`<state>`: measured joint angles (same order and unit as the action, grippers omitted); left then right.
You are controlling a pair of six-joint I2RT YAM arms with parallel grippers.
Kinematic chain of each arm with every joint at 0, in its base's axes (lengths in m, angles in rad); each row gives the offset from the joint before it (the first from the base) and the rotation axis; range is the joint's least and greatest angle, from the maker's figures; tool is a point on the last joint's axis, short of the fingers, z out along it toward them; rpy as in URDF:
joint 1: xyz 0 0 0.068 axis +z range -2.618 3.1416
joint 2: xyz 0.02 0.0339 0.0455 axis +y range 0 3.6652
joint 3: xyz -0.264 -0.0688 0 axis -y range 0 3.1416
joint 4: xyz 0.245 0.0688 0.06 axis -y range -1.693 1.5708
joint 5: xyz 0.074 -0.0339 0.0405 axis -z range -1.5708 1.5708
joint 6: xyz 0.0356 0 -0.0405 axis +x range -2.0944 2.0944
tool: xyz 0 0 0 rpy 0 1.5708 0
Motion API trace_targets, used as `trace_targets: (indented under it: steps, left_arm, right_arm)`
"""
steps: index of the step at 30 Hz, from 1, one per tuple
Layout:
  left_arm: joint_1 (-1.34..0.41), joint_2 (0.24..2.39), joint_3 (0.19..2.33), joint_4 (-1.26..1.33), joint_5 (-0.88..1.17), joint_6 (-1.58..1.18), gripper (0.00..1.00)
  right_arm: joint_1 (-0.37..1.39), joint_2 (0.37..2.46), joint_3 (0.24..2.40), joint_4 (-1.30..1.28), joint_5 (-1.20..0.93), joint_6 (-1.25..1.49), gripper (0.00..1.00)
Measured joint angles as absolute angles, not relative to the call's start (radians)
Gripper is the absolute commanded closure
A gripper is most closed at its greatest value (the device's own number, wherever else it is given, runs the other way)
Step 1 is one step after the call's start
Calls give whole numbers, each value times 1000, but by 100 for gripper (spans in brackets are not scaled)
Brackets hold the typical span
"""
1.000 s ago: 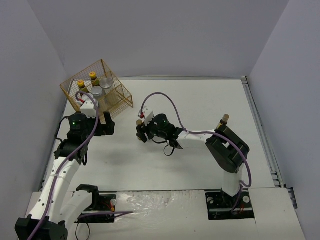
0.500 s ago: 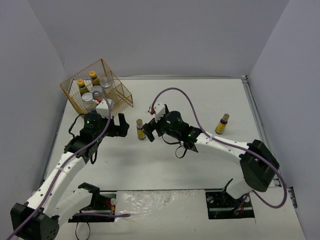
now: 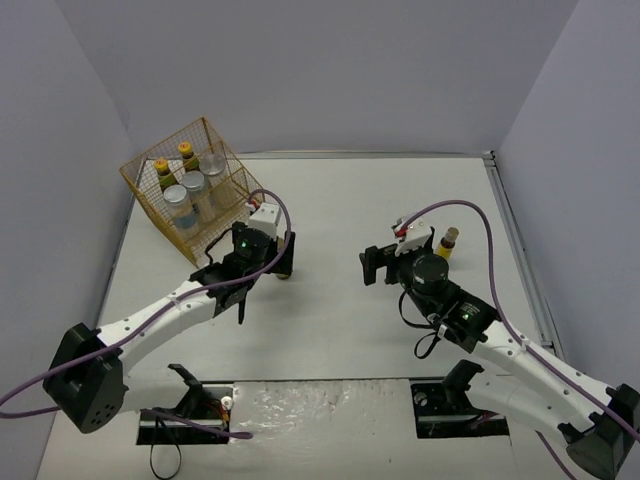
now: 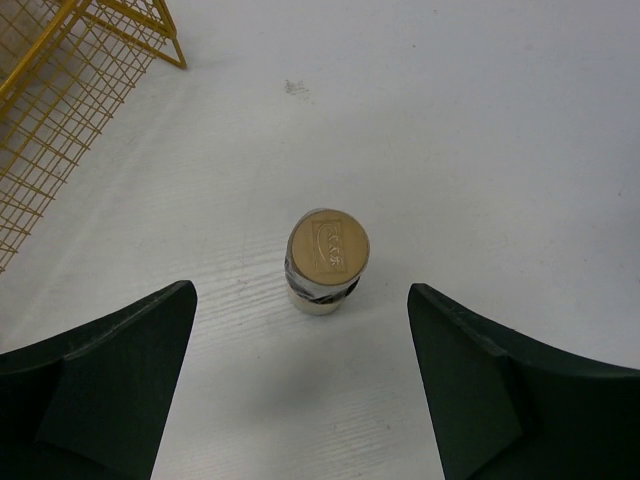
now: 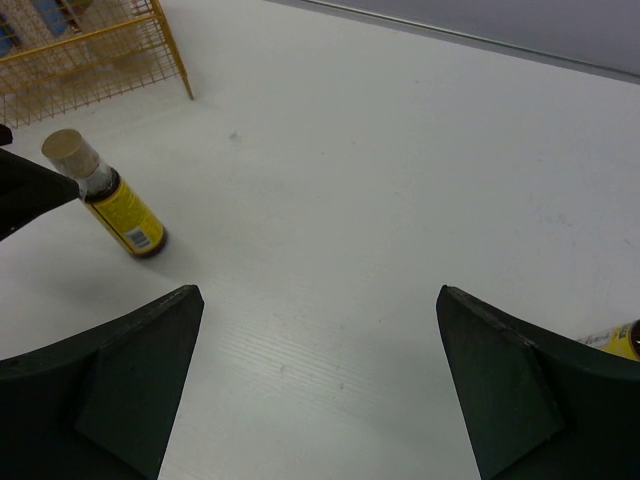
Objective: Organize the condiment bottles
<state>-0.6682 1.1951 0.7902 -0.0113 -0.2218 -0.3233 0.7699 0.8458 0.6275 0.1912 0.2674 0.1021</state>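
Overhead, the yellow wire basket (image 3: 240, 190) holds two slim dark bottles with yellow caps (image 3: 161, 172) and three squat silver-lidded jars (image 3: 196, 186), and the left gripper (image 3: 284, 256) blocks whatever stands beneath it. Left wrist: jaws spread wide either side of an upright tan-capped bottle (image 4: 328, 250), not touching. Right wrist: the right gripper (image 5: 320, 296) gapes empty, another yellow-labelled bottle (image 5: 622, 340) cut off at the edge.

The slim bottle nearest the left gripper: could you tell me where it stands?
The slim bottle stands upright on the table in the left wrist view, centred ahead of the open left gripper, the basket to its upper left.
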Motion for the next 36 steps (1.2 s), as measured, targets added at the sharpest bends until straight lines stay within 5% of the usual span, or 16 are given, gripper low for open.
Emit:
trace_targets:
  steps: [19,28,36]
  left_arm:
    - [-696,1361,827,101,-313,-343,96]
    - [-681,1359,950,-6,-373,-331,100]
    - [-501,1361,1180,-51,-414,-326,100]
  right_arm:
    - [740,767,587,149,285,109,0]
    - [739,759,585,147,285,109,0]
    - [739,736,585,146,284,113,0]
